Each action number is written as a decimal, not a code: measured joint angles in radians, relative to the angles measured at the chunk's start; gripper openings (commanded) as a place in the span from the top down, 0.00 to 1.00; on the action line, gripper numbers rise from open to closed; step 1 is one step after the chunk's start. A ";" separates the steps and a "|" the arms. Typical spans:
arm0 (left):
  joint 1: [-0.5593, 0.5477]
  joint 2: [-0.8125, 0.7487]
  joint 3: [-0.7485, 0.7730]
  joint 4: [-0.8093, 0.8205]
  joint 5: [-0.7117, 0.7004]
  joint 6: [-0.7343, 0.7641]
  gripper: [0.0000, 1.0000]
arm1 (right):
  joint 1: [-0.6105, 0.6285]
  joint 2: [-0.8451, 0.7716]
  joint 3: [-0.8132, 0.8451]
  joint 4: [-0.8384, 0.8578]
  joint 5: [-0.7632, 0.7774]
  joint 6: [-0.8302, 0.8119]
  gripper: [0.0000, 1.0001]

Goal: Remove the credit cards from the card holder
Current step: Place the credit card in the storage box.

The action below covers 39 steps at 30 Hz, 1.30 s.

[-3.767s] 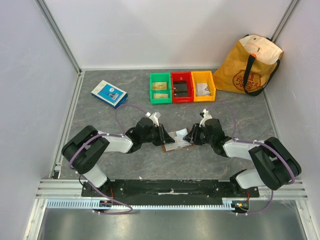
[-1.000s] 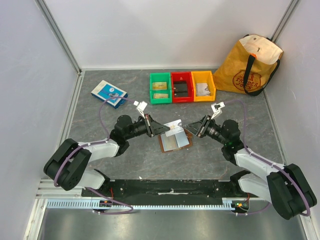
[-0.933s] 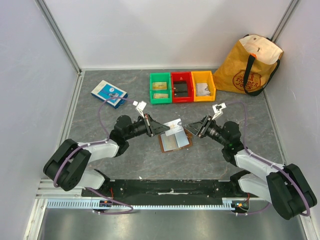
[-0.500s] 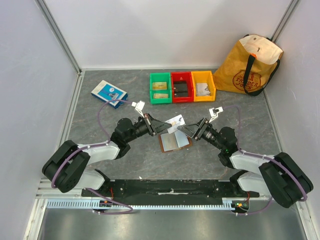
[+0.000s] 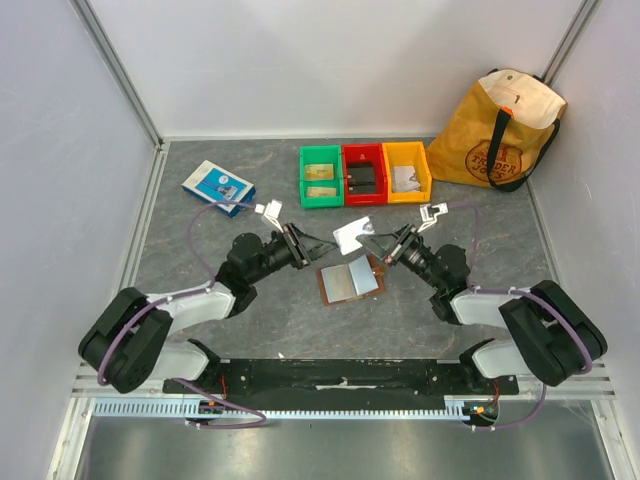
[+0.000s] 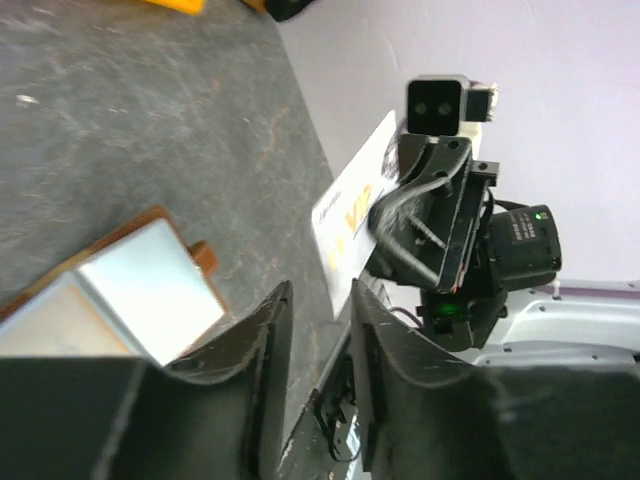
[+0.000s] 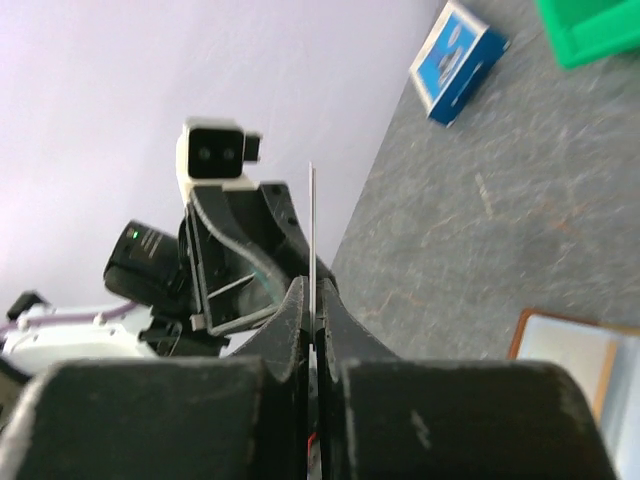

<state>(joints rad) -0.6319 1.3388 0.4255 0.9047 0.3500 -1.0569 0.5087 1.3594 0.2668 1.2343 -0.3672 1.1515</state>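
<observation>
The card holder [image 5: 348, 281] lies open on the table between my arms, brown outside with pale inner faces up; it also shows in the left wrist view [image 6: 150, 290] and the right wrist view [image 7: 580, 360]. My right gripper [image 5: 372, 243] is shut on a pale credit card [image 5: 349, 236] with gold print and holds it in the air above the holder's far edge. The card is edge-on in the right wrist view [image 7: 312, 220] and flat-on in the left wrist view [image 6: 350, 225]. My left gripper [image 5: 316, 247] is open and empty, just left of the card, and faces the right gripper [image 6: 430, 220].
Green [image 5: 322, 175], red [image 5: 363, 175] and yellow [image 5: 406, 172] bins stand in a row at the back; the green one holds tan cards. A blue-and-white flat box [image 5: 218, 186] lies at the back left. A yellow tote bag [image 5: 497, 130] stands at the back right.
The card was between both grippers half a second ago. Now the left gripper has let go and is just left of the card, and the right gripper holds the card alone, slightly higher.
</observation>
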 measured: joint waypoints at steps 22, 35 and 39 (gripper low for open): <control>0.362 -0.464 0.390 -1.119 -0.179 0.631 0.32 | -0.399 0.402 0.737 -0.667 0.293 -0.331 1.00; 0.361 -0.489 0.385 -1.205 -0.244 0.696 0.32 | -0.385 0.607 0.915 -0.947 0.422 -0.401 1.00; 0.361 -0.494 0.377 -1.206 -0.243 0.697 0.32 | -0.380 0.623 0.926 -0.977 0.402 -0.402 1.00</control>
<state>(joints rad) -0.2707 0.8452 0.8024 -0.3012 0.1066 -0.3599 0.1287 1.9823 1.1931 0.2577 0.0349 0.7498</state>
